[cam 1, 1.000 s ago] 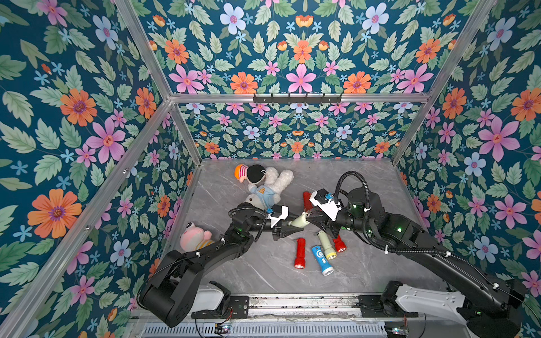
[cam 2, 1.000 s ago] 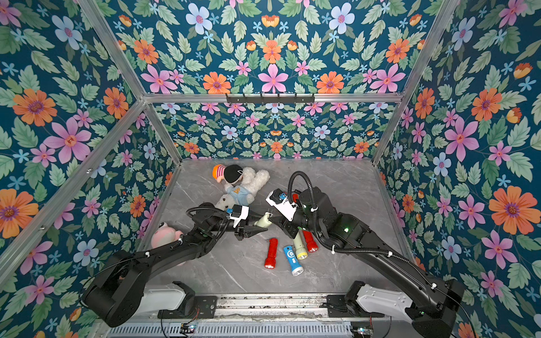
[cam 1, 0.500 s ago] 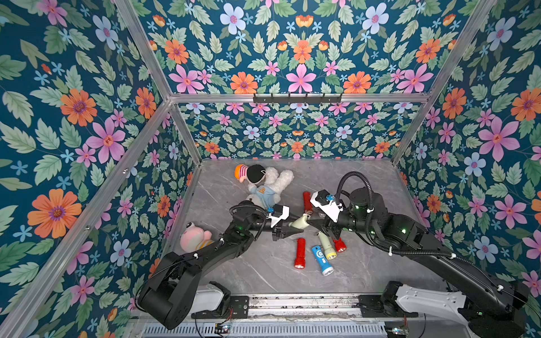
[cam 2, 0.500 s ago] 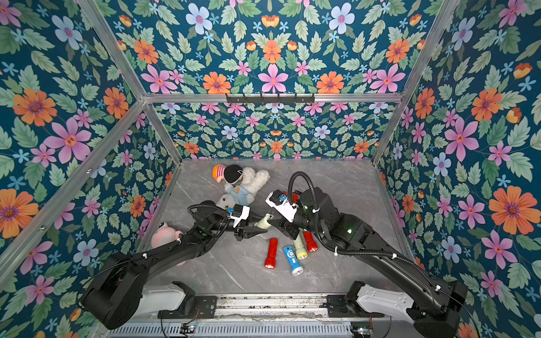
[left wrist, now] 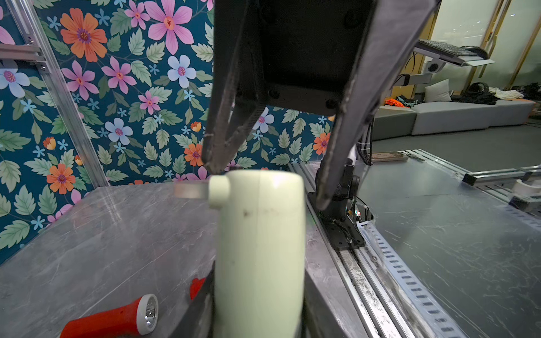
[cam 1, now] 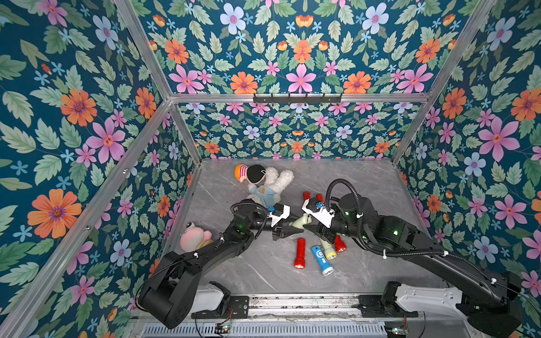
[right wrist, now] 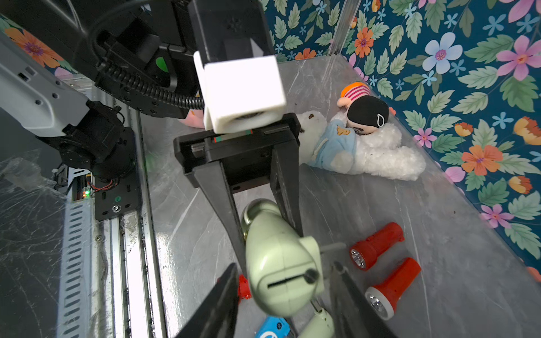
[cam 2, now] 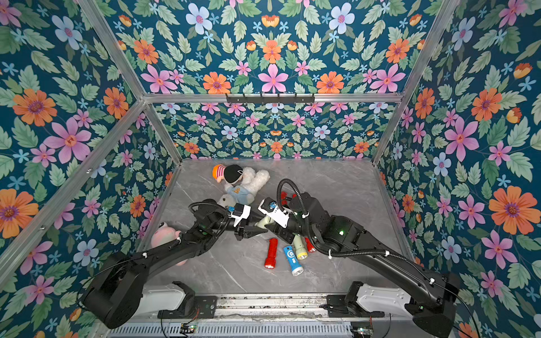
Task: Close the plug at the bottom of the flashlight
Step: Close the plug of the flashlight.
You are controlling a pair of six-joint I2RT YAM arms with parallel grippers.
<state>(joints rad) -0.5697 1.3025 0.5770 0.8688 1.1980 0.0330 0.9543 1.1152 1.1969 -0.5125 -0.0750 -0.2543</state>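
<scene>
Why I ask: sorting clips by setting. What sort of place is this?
Probably a robot lab's test cell: floral-papered walls on an aluminium frame, two arms mounted on a rail, a sofa beyond.

Both top views look down from high on the whole counter (cam 1: 263, 272); wrist cams sit close, facing each other across the pale flashlight (left wrist: 260, 248).

A robotics lab test cell: an aluminium frame (cam 1: 205, 98) holds floral-print wall panels (cam 1: 301, 58) around a grey marble desk (cam 1: 263, 272), with two black robot arms (cam 1: 190, 263) bolted to a metal rail (cam 1: 301, 303). Beyond lies an open office room with a grey sofa (left wrist: 456, 115).
</scene>
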